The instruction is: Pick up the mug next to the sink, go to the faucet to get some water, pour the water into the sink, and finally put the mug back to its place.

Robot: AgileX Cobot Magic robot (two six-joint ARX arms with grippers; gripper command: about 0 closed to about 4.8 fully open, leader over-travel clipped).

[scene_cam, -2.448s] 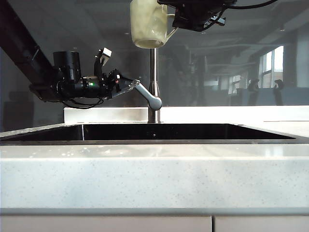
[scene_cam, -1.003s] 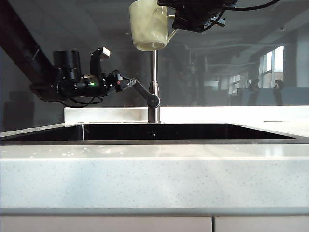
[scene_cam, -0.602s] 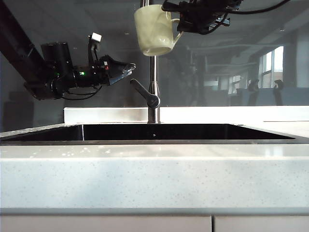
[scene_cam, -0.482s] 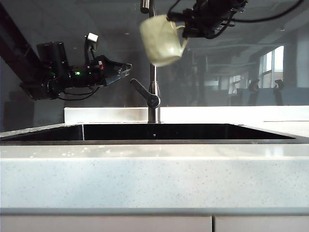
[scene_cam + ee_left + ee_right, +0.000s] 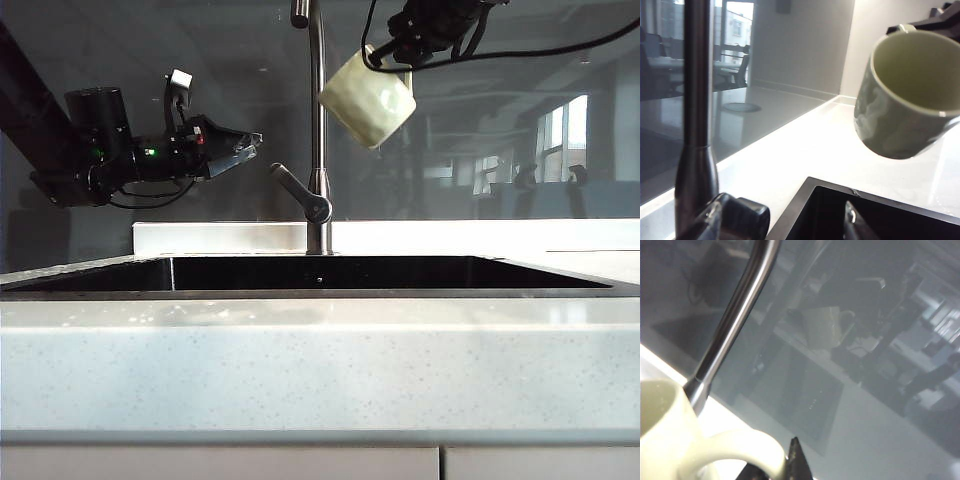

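Exterior view: pale cream-green dimpled ceramic mug (image 5: 367, 97) tilted high right of the slim brushed-metal gooseneck faucet (image 5: 318, 130), above the dark rectangular sink (image 5: 320, 273) in the speckled stone worktop (image 5: 320, 360), handle pinched by right end effector (image 5: 405, 50); left end effector (image 5: 240, 148) spread, left of the grey lever (image 5: 298, 193). Left wrist view: mug (image 5: 902, 97) tipped over sink corner (image 5: 825, 210), faucet pipe (image 5: 696, 125) near. Right wrist view: mug handle (image 5: 742, 450) gripped, faucet (image 5: 732, 315) beyond.

text: none readable | labels: none | brands: none | numbers: none

Speckled countertop (image 5: 320, 360), glass backsplash (image 5: 500, 120)
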